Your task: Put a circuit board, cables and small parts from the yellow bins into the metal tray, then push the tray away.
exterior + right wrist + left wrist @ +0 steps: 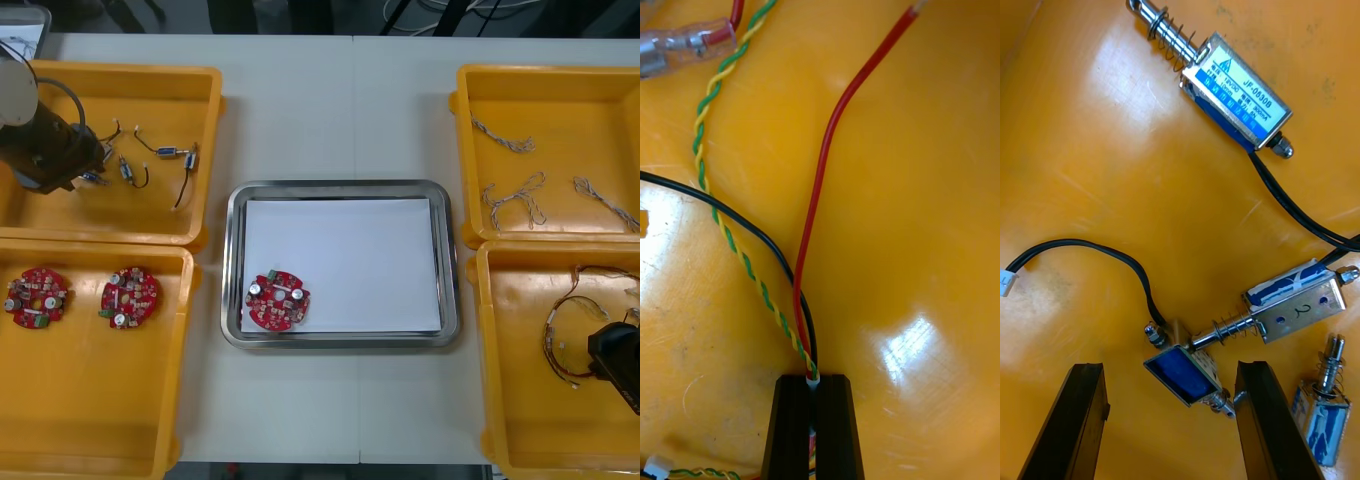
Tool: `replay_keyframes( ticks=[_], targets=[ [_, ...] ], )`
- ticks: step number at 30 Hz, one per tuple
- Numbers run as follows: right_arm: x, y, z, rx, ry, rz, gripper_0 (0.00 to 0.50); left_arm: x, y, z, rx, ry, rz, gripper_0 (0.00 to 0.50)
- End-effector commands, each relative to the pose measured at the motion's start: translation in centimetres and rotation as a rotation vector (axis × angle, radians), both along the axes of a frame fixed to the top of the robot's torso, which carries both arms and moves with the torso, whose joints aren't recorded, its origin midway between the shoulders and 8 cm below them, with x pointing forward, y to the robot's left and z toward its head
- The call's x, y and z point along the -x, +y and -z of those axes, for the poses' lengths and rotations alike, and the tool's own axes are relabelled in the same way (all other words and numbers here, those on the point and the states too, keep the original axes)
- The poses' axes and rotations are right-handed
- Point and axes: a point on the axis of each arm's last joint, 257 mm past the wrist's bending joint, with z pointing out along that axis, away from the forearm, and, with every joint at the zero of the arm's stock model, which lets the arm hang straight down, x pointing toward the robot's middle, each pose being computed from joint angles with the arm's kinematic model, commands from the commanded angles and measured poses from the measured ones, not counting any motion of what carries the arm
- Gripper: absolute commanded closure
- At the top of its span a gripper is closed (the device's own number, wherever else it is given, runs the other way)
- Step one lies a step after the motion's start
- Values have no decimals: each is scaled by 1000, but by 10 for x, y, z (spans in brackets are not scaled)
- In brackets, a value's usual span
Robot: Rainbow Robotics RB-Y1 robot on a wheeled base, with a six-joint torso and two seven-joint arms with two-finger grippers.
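Here, in the front view, the metal tray [340, 188] stands in the middle of the tabletop [330, 100] and is white inside. One circuit board [277, 300] lies in the tray, at its near left corner. The left tool [92, 170] is low inside the far left yellow bin [190, 75], over the small metal parts [172, 153] with their thin black wires. In the near left yellow bin [100, 400] two more red boards [36, 296] lie side by side. The far right yellow bin [560, 75] holds the twisted blue and white cables [512, 200]. The right tool [600, 360] is down in the near right yellow bin [520, 420], at the end of a loop of red and yellow cables [565, 325]. In the right wrist view, the two black fingers [794, 427] of the right tool stand almost together and pinch a cable bundle [809, 352]. A red wire [824, 165], a black wire [730, 206] and a twisted yellow and green wire [711, 105] run out from between the fingertips over the bin floor. In the left wrist view, the left tool is open, with its fingers well apart. A blue-sided part [1184, 375] lies on the bin floor between them, much closer to one finger; I cannot tell if it touches that finger. A part marked 2 [1296, 300] lies just beyond it, and its spring rod reaches to the blue-sided part. Another part [1322, 420] lies at the outer side of the same finger. A labelled part [1232, 94] lies farther off, with a black wire going out from it.
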Motion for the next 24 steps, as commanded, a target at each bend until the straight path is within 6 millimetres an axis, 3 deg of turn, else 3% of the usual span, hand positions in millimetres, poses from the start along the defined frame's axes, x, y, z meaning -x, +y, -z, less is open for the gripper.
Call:
replay_keyframes(
  ticks=[1,5,10,14,19,24],
  targets=[
    [2,-2,-5,-12,-6,27,500,-19,-19,-21,-5,-48,44,0],
    [-1,-7,-32,7,-23,19,500,-19,-19,-20,-5,-48,43,0],
    [-2,-16,-83,49,-58,9,500,-20,-22,-14,-14,-46,54,0],
    [0,-23,-113,87,-63,-2,500,-19,-24,-11,-19,-38,60,0],
    [4,-22,-134,123,-50,-42,500,-19,-24,-9,-25,-36,63,0],
    [6,-8,-167,144,-59,-150,500,-19,-24,-9,-25,-36,66,0]
  ],
)
